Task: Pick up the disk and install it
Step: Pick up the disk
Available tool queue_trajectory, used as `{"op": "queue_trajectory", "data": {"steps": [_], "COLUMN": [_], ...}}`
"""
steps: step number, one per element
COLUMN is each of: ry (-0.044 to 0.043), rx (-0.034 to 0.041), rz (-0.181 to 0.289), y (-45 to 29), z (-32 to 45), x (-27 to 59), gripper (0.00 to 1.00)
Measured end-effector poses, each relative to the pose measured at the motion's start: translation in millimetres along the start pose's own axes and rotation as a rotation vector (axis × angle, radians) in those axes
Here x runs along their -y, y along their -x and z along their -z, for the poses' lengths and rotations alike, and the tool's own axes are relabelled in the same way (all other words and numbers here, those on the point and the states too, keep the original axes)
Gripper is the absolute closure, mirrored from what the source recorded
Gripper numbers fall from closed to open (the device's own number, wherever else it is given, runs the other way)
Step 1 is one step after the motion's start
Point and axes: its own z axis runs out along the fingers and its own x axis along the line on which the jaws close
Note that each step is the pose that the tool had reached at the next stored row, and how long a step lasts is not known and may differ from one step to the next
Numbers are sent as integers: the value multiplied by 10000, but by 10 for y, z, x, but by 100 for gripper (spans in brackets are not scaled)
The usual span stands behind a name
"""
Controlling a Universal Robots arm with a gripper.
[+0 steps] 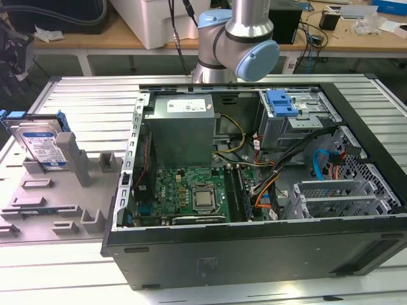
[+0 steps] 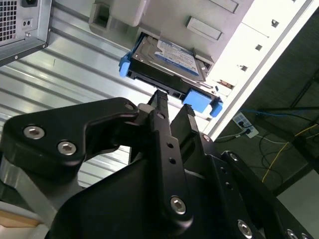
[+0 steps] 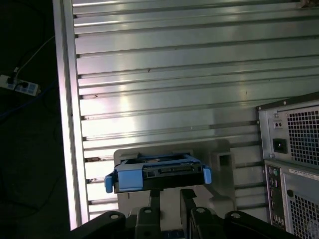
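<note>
The disk (image 1: 43, 145) stood on edge in a grey holder (image 1: 75, 162) on the counter (image 1: 95, 101), just beyond the slightly spread, empty gripper (image 2: 173, 102); a sound grasp probably required centring squarely on its blue-framed edge before closing.

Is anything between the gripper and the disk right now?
No. In the second wrist view the gripper, open, points at the disk with nothing between them.
</note>
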Motion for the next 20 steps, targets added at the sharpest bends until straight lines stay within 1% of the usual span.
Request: {"op": "queue_trajectory", "data": {"steps": [3,4,5,6,10,12,14,15,16,18,20], "ry": [0,0,0,0,-1,0,8,14,22,28,37], "rx": [0,0,0,0,0,-4,-19,-29,-43,-54,-73], "rz": [0,0,0,0,6,82,419,639,961,1238,1625], "y": [0,0,-1,-1,-1,-2,-2,-3,-4,-4,-4], "z": [0,0,0,0,0,0,-2,-2,-4,-7,-8], "x": [0,0,0,0,0,0,0,0,-1,-2,-3], "gripper": [70,63,63,56,56,56,56,56,56,56,56]}}
